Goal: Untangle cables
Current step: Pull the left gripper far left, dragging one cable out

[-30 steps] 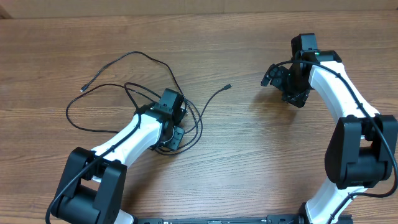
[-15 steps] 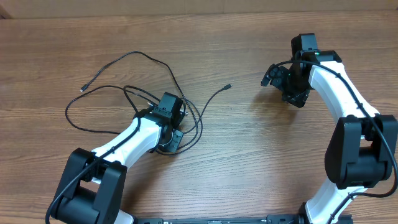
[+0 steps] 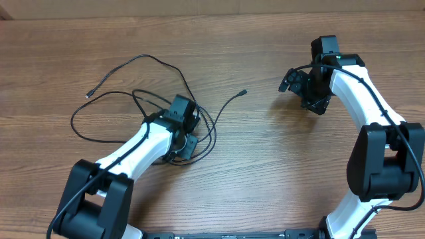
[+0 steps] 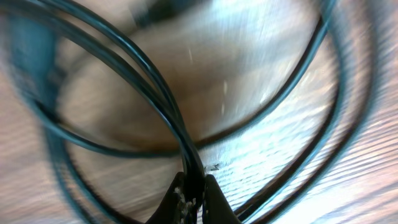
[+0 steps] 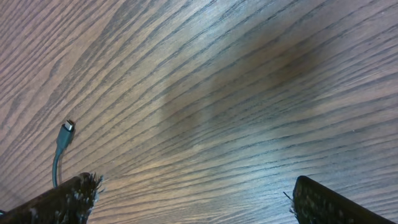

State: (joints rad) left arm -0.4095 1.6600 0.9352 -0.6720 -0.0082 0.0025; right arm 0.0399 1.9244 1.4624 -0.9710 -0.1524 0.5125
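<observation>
Untangling step: two strands of the cables [image 4: 180, 127] are judged to be freshly pinched and ready to be drawn out of the knot.
Left tool [image 4: 192, 198]: clenched on those two thin black strands, which are seen running side by side into its tips in the left wrist view.
Cables, place: spread over the left half of the surface [image 3: 265, 192], with wide loops to the far left and the tight overlap under the left tool.
Loose plug end [image 3: 244, 91]: laid out to the right of the knot, between the two tools, touching nothing else.
Right tool [image 5: 199, 200]: released, jaws wide apart, held over bare wood at the far right, well apart from the knot; the plug end is seen just to its left in the right wrist view.
Pull advice: the pinched strands should be lifted only a little and drawn slowly, so that crossings are loosened and not tightened.
Direction advice: a pull away from the wide left loops is judged safest, since those loops could be dragged into the knot.
Second tool advice: the plug end could be pinned or taken by the right tool, so that the bundle is not dragged whole.
Risk: whether both strands belong to one cable cannot be told; a blurred wrist view hides the crossings.
</observation>
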